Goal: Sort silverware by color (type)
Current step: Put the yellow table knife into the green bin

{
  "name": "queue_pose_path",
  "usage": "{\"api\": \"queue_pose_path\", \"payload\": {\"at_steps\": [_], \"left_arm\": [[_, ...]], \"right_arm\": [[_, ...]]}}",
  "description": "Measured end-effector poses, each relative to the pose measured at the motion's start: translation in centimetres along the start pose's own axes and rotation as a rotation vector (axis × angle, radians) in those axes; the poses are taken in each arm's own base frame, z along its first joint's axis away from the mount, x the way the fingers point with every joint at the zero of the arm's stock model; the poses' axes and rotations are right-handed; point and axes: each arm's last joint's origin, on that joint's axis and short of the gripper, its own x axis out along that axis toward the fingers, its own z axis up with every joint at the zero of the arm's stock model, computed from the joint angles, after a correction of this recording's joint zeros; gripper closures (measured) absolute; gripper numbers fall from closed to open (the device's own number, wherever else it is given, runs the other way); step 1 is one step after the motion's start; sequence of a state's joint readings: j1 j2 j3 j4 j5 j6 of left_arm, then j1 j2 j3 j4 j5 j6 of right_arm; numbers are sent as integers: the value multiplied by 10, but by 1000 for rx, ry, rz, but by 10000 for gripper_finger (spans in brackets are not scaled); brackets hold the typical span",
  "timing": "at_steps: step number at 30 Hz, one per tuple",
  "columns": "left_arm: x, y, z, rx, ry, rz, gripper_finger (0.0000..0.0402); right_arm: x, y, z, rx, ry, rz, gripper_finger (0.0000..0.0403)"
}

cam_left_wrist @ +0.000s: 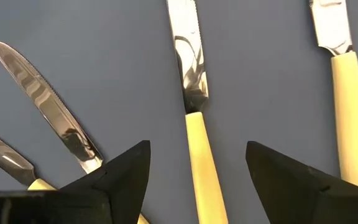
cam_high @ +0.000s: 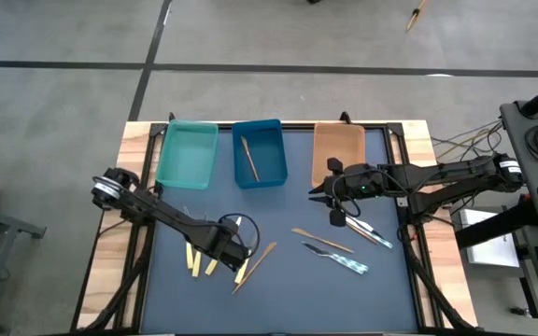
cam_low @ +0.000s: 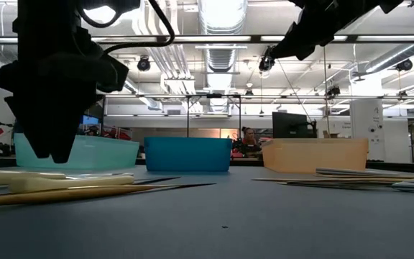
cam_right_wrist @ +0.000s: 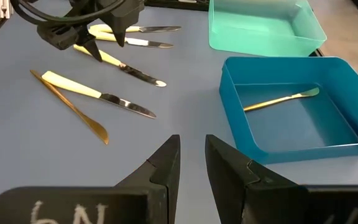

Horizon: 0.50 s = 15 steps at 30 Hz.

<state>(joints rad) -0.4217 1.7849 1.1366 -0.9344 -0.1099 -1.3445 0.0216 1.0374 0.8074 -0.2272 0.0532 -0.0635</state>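
Several cream-yellow handled knives (cam_high: pixel 211 265) lie flat on the dark mat at the near left, with a gold-coloured metal knife (cam_high: pixel 256 265) beside them. My left gripper (cam_left_wrist: pixel 197 171) points down over them, open. Its fingers (cam_left_wrist: pixel 124 175) stand on either side of one knife's cream handle (cam_left_wrist: pixel 202 158) without touching it. Another gold-coloured metal knife (cam_right_wrist: pixel 281 100) lies in the blue tray (cam_high: pixel 258 152). Gold-coloured metal pieces (cam_high: pixel 323 241) and silver pieces with pale blue handles (cam_high: pixel 341 260) lie at the near right. My right gripper (cam_right_wrist: pixel 192 158) hovers above the mat by the orange tray (cam_high: pixel 338 149), narrowly open and with nothing between its fingers.
The teal tray (cam_high: pixel 188 155), with nothing in it, stands at the far left, next to the blue and orange trays along the far edge. Bare mat lies between the two groups of cutlery. The table's wooden rim (cam_high: pixel 110 243) frames the mat.
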Motion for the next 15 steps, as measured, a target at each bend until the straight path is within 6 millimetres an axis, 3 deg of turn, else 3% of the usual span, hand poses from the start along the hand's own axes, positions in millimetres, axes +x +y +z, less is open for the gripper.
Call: {"api": "queue_pose_path", "payload": {"at_steps": [15], "left_arm": [[20, 2, -2, 1, -10, -54, 173]], "right_arm": [[0, 0, -1, 0, 2, 0, 335]]}}
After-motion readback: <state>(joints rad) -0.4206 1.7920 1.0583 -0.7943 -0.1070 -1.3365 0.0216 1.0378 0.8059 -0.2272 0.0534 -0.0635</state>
